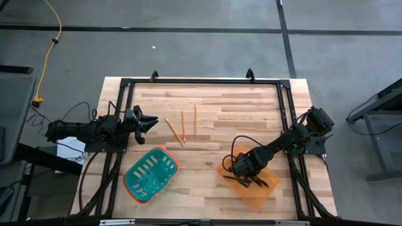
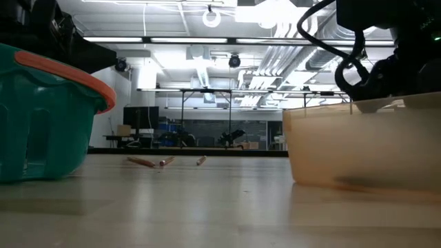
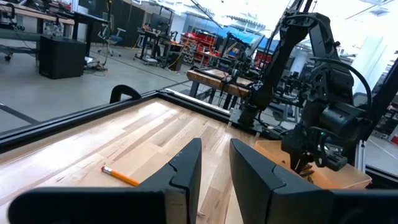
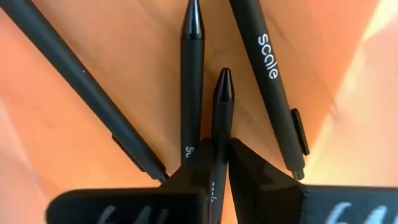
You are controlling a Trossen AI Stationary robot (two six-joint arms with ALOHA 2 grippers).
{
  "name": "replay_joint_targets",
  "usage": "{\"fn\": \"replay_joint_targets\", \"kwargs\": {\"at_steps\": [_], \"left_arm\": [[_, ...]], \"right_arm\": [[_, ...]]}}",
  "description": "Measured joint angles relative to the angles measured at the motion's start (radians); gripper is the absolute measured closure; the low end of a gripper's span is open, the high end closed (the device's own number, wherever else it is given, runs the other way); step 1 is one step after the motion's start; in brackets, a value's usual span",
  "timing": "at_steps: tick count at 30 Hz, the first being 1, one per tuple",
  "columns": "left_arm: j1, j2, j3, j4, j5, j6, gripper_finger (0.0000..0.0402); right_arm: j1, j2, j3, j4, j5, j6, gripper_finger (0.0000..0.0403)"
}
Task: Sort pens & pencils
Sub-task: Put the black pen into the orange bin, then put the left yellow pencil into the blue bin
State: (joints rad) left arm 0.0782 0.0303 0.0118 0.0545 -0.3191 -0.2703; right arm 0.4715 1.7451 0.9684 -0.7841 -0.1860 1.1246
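Note:
Three orange-yellow pencils (image 1: 183, 127) lie flat on the wooden table, also seen far off in the low view as the pencils (image 2: 165, 161). My left gripper (image 1: 149, 120) hovers open just left of them, and one pencil (image 3: 120, 177) shows ahead of its fingers. My right gripper (image 1: 252, 183) reaches down into the orange tray (image 1: 271, 191) and is shut at one black pen (image 4: 221, 99). Three other black pens (image 4: 193, 74) lie on the tray floor around it. My right gripper (image 4: 214, 158) has one black pen at its two fingers, coming from above into the tray. The pen runs forward from the fingers with its tip (image 4: 223, 79) pointing away. Whether it is held and lifted off the tray floor, I cannot tell.
A teal basket with an orange rim (image 1: 151, 174) stands near the table's front, left of the tray; it fills the low view's left as the basket (image 2: 41, 117). A black frame (image 1: 201, 81) runs around the table. Bare wood lies between basket, pencils and tray.

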Motion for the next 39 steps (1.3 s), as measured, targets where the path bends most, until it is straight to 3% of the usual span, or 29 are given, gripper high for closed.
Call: {"fn": "replay_joint_targets", "kwargs": {"at_steps": [11, 16, 21, 28, 39], "left_arm": [[0.000, 0.000, 0.000, 0.000, 0.000, 0.000, 0.0330], [0.000, 0.000, 0.000, 0.000, 0.000, 0.000, 0.0330], [0.000, 0.000, 0.000, 0.000, 0.000, 0.000, 0.0330], [0.000, 0.000, 0.000, 0.000, 0.000, 0.000, 0.0330], [0.000, 0.000, 0.000, 0.000, 0.000, 0.000, 0.0330]], "right_arm": [[-0.010, 0.003, 0.012, -0.021, 0.017, 0.000, 0.0316], [-0.030, 0.004, 0.084, -0.145, 0.019, -0.031, 0.0307], [-0.037, -0.004, 0.157, -0.256, 0.085, -0.115, 0.0307], [-0.106, -0.093, 0.163, -0.155, 0.197, -0.250, 0.0306], [-0.203, -0.248, 0.161, 0.096, 0.341, -0.607, 0.0306]]}}
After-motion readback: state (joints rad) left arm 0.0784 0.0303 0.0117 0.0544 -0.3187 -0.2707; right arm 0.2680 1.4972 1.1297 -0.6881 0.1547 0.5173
